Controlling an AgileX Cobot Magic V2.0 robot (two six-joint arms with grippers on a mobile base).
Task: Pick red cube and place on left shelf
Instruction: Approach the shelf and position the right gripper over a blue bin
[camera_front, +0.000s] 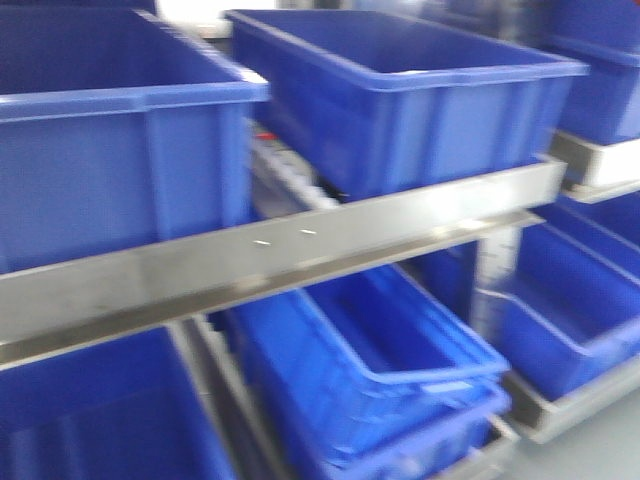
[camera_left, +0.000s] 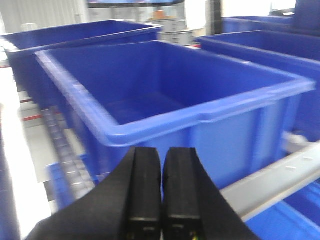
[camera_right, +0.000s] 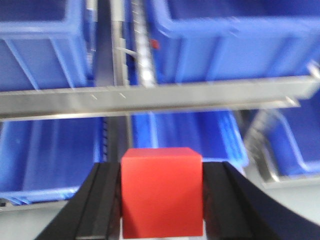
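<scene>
Carrying the red cube (camera_right: 161, 192), the right gripper (camera_right: 161, 200) is pinching it between its 2 black fingers (camera_right: 102, 200), with 1 pad pressing on each side face and the cube's front and top showing squarely in the right wrist view. The cube is hanging in the air in front of the left shelf (camera_right: 150, 97), facing the steel rail (camera_front: 300, 250) that is running between the upper and lower rows of blue crates (camera_front: 420, 100). It is not yet touching any part of the rack. The left gripper (camera_left: 161, 195) is carrying nothing, its fingers pressed together with only a thin slit between them, and it is pointing toward an upper crate (camera_left: 150, 90).

All 3 views are blurring, which suggests that the base or the arms are moving, so the risks here are mostly about the approach. The steel rail is lying across the direct path, and a straight push forward would likely be knocking the cube against it and twisting it in the grip. Letting go too early would be dropping the cube in front of the rack, or into the gap (camera_front: 290, 190) between 2 crates. The crate walls are looking tall, so the wrist is needing to clear the rim (camera_front: 400, 75) before lowering
</scene>
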